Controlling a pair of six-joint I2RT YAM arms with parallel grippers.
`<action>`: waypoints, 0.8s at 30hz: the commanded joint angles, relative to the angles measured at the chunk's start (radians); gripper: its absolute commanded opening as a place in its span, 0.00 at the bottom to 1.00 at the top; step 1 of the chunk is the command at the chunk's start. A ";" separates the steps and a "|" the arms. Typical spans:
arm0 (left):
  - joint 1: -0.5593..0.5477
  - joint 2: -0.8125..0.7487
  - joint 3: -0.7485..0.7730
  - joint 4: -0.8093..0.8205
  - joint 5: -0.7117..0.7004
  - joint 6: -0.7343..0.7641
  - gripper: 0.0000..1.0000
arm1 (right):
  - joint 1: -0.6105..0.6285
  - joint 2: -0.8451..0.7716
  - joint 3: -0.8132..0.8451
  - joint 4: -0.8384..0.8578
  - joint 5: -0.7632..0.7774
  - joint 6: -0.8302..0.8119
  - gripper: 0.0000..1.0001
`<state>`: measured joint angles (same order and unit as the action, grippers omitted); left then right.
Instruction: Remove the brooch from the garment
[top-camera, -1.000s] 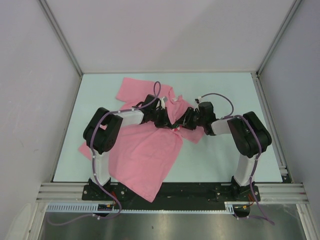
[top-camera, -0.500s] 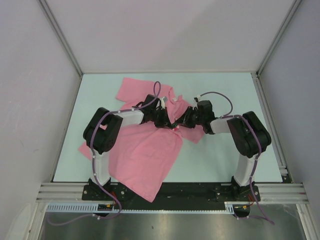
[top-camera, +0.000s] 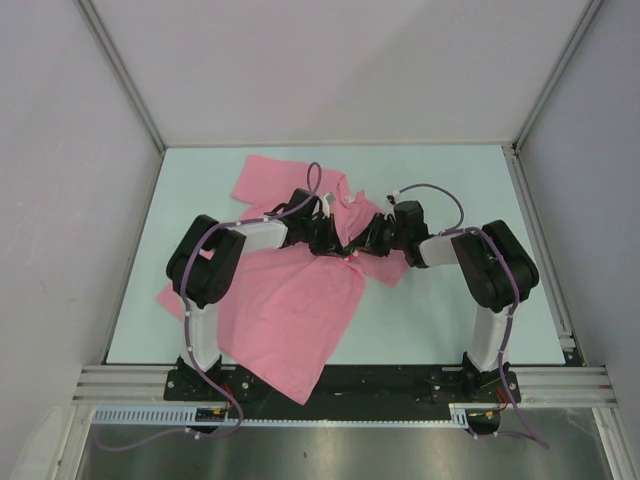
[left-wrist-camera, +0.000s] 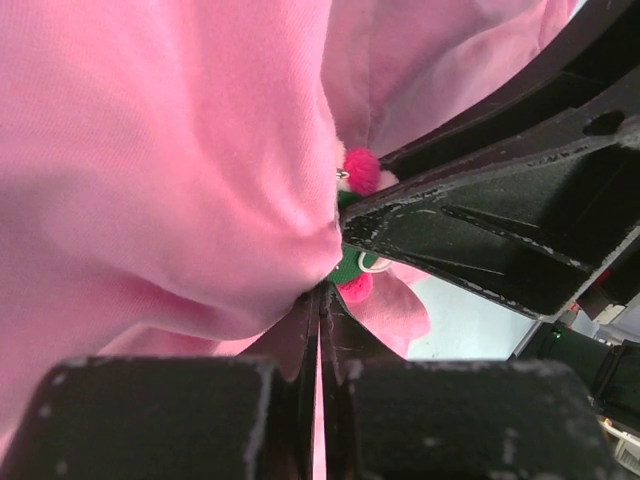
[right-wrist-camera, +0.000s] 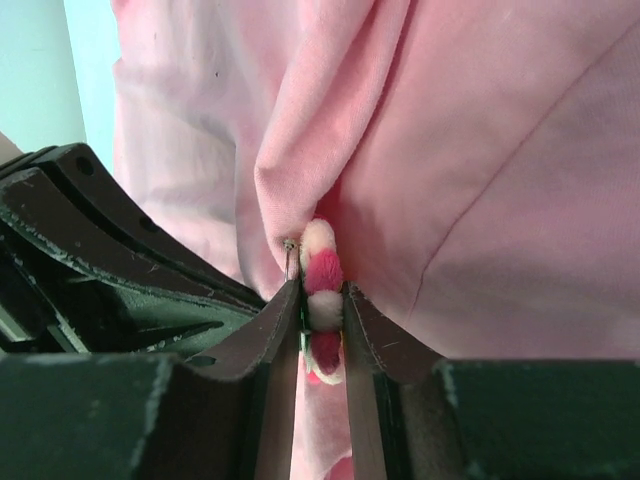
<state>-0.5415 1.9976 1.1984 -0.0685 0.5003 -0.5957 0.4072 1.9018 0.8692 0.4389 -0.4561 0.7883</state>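
Note:
The pink garment (top-camera: 290, 310) lies crumpled on the table, and both grippers meet over a raised fold of it at mid-table. My right gripper (right-wrist-camera: 322, 305) is closing on the brooch (right-wrist-camera: 322, 268), seen edge-on as fuzzy red and white petals with a metal pin stuck in the fabric (right-wrist-camera: 500, 200). My left gripper (left-wrist-camera: 322, 292) is shut on a fold of the garment (left-wrist-camera: 170, 170) right beside the brooch (left-wrist-camera: 360, 172), whose green back shows there. In the top view the left gripper (top-camera: 335, 243) and right gripper (top-camera: 363, 244) almost touch, and the brooch is mostly hidden.
The pale green table (top-camera: 450, 310) has metal rails along its near and right edges. The garment's hem hangs over the near edge (top-camera: 300, 385). White walls close in the left, back and right sides.
The right arm has shifted slightly left, toward the left gripper. The left arm and the garment look unchanged.

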 joint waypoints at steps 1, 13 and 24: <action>-0.009 -0.003 0.000 0.039 0.007 -0.015 0.00 | 0.007 0.032 0.050 -0.009 -0.029 -0.018 0.26; 0.005 -0.074 -0.008 0.016 0.046 -0.010 0.12 | -0.010 0.086 0.070 0.018 -0.114 -0.011 0.00; 0.127 -0.085 0.123 -0.057 0.155 0.019 0.52 | -0.027 0.054 0.060 0.119 -0.187 -0.078 0.00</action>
<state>-0.4458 1.9053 1.2118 -0.0914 0.5926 -0.6018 0.3832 1.9709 0.9203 0.4812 -0.5858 0.7414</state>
